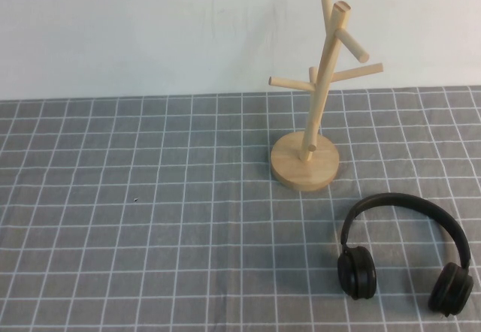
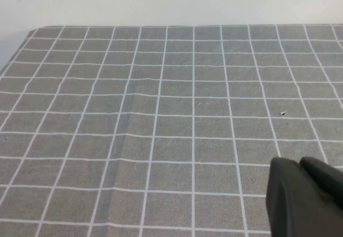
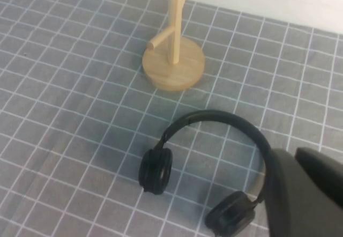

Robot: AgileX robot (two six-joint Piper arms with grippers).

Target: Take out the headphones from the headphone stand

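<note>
Two arms, and I'm seeing neither in the high view. I'm finding the headphones (image 1: 406, 253) already lying flat on the cloth (image 1: 150, 219) near the stand (image 1: 319, 99), all pegs bare. I'm keeping the right gripper (image 3: 308, 194) above them, the left gripper (image 2: 305, 197) over bare cloth; both are closed.

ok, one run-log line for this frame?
headphones: flat on table, off headphone stand | stand pegs bare | left gripper: over bare cloth, holding nothing | right gripper: above headphones, not gripping
</note>
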